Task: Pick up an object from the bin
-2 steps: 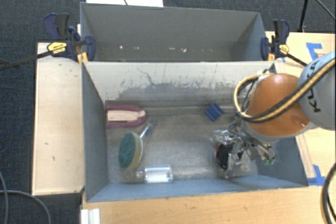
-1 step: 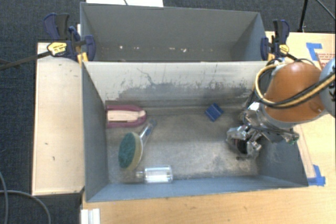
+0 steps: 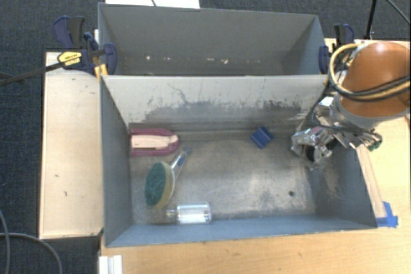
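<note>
In the camera view, take the floor of the grey bin (image 3: 212, 106) as a clock face. The claw (image 3: 313, 149) hangs near the right wall at about 3 o'clock, below the arm's orange cover (image 3: 379, 77). Its metal parts run together against the grey wall, so I cannot tell whether it is wide or narrow. I can make out nothing gripped in it.

The nearest thing is a small blue block (image 3: 261, 137) at about 1 o'clock on the floor. It lies close to the back wall, to the claw's 9 o'clock and apart from it. The others are well apart from the claw on the far side: a pink stapler-like thing (image 3: 153, 142) at 10 o'clock, a round green scrubber (image 3: 155, 184) with a pale handle at 9 o'clock, and a clear plastic piece (image 3: 192, 214) at 7 o'clock by the front wall.

I judge the task to be at the approach step, with no thing taken yet. If the blue block is the target, the next move calls for a shift toward 9 o'clock until the claw is over it, then a descent. The back wall is close there, so little room is left on that side.

How high the claw sits above the floor is hard to judge from above, and the floor under it is hidden. What the clear piece is I cannot say
</note>
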Motion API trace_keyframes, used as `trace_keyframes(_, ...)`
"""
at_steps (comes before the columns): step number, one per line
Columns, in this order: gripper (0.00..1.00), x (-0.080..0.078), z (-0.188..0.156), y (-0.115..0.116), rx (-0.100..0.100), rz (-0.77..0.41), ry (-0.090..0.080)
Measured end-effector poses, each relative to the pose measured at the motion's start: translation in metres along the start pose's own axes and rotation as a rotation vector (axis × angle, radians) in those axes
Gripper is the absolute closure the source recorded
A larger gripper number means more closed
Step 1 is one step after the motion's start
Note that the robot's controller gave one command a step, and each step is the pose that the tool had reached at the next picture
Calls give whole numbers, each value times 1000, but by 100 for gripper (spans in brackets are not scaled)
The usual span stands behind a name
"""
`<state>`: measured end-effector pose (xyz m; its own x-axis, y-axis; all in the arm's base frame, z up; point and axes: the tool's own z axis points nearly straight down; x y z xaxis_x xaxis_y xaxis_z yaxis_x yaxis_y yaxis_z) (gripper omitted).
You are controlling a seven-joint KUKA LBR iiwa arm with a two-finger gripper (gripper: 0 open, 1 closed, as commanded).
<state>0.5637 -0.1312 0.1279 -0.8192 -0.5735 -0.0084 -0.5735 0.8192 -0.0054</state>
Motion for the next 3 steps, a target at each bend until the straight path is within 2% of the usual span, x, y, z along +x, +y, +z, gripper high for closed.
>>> trace_keyframes(1,100,10,-43,12,-1,2,3)
trace_keyframes(2,100,4,-54,5,-2,23,2)
trace_keyframes(3,0,4,-53,5,-4,30,4)
